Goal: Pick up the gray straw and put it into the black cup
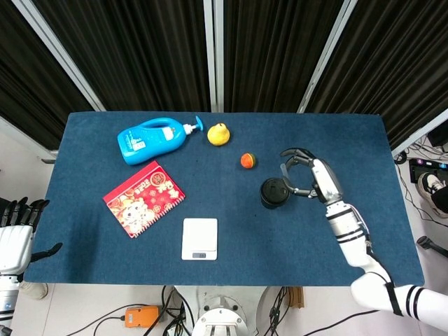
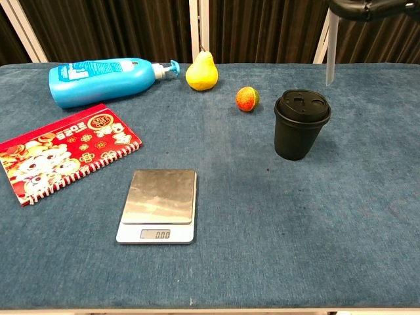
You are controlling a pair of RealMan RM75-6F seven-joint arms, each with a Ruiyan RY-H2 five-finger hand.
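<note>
Table [image 1: 364, 161]: blue cloth top, dark curtains behind.

Cup [image 2: 302, 125]: black, lidded, upright, right of centre. Also in the head view [image 1: 274, 192].

Straw [image 2: 331, 47]: gray, held near vertical in the air, lower end above and just right of the cup's lid, not touching it. Upper end runs to the top edge of the chest view, where dark fingers [image 2: 367, 6] hold it.

Right hand [image 1: 311, 176]: raised just right of the cup in the head view, fingers curled in a loop toward the cup. The straw itself can be made out in that view.

Left hand [image 1: 15, 234]: off the table at its left edge, low, fingers straight and slightly apart, holding nothing.

Bottle [image 2: 98, 80]: blue, lying on its side, pump toward the pear.

Pear [image 2: 201, 72]: yellow, upright, just right of the pump.

Ball [image 2: 247, 99]: small, orange-red, between pear and cup.

Notebook [image 2: 62, 151]: red, spiral-bound, flat at the left.

Scale [image 2: 159, 205]: steel plate, display reads 0.00, near the front edge.
</note>
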